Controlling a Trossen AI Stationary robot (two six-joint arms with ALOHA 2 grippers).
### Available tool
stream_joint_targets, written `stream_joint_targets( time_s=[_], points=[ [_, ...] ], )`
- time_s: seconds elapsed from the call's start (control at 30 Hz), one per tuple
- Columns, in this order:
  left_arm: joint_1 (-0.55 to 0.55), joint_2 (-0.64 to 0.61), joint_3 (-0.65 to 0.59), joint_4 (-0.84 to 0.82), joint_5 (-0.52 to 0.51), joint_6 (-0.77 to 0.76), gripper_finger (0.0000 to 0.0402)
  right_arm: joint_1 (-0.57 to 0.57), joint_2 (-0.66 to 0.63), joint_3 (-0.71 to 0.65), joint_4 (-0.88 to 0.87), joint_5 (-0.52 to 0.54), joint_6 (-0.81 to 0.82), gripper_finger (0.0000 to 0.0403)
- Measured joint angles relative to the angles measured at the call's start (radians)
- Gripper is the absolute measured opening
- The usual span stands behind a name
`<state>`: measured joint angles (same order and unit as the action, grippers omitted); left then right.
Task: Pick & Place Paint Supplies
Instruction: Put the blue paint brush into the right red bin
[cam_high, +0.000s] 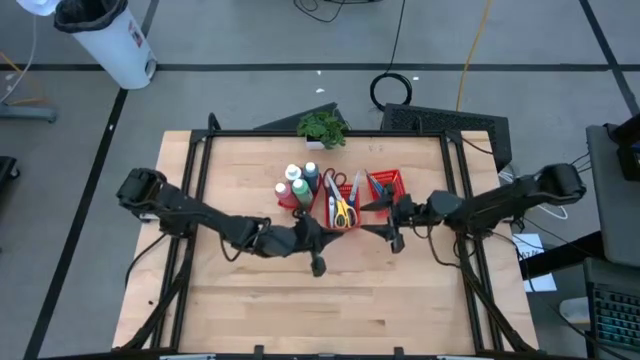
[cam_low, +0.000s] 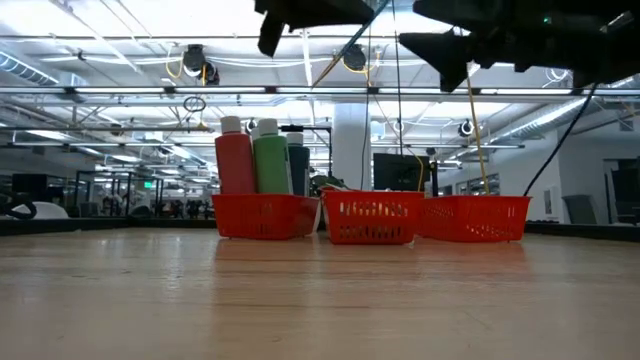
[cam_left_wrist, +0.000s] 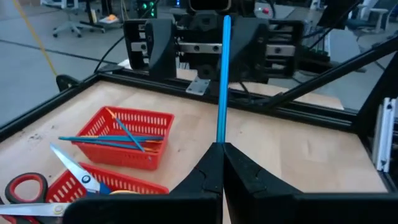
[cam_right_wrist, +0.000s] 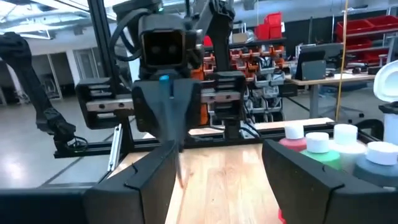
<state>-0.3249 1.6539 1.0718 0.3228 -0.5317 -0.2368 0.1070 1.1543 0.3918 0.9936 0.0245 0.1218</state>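
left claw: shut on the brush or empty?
Shut on the brush. In the left wrist view the left claw has its fingers pressed together around the thin blue brush, which stands straight out toward the open right claw.

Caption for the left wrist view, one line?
Left tool shut on a brush, facing the right tool; tray holding brushes.

You're looking down on a pale wooden worktop (cam_high: 250, 300) edged by a black metal frame (cam_high: 190, 170). Just above the frame's centre sit three red mesh trays (cam_high: 385, 182) in a row. A small green potted plant (cam_high: 321, 128) stands at the worktop's top edge, just above them. In the upper left corner, a white bin (cam_high: 110, 40) with a dark liner stands on the grey floor. Upper centre, a coiled black cable (cam_high: 392, 90) lies on the floor.
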Motion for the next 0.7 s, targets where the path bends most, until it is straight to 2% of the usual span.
stream_joint_targets(
  time_s=[0.23, 0.47, 0.6, 0.7],
  points=[
    [0.038, 0.0, 0.0, -0.016, 0.035, -0.008, 0.0, 0.0, 0.175, 0.033, 0.201, -0.004, 0.001, 0.0226],
    [0.044, 0.0, 0.0, -0.016, 0.035, -0.009, 0.0, 0.0, 0.241, 0.096, 0.202, -0.053, -0.003, 0.022],
    [0.044, 0.0, 0.0, -0.016, 0.035, -0.009, 0.0, -0.001, 0.245, 0.104, 0.199, -0.053, -0.014, 0.0173],
    [0.043, 0.0, 0.0, -0.014, 0.035, -0.009, 0.0, 0.0, 0.245, 0.104, 0.199, -0.053, -0.014, 0.0101]
  ],
)
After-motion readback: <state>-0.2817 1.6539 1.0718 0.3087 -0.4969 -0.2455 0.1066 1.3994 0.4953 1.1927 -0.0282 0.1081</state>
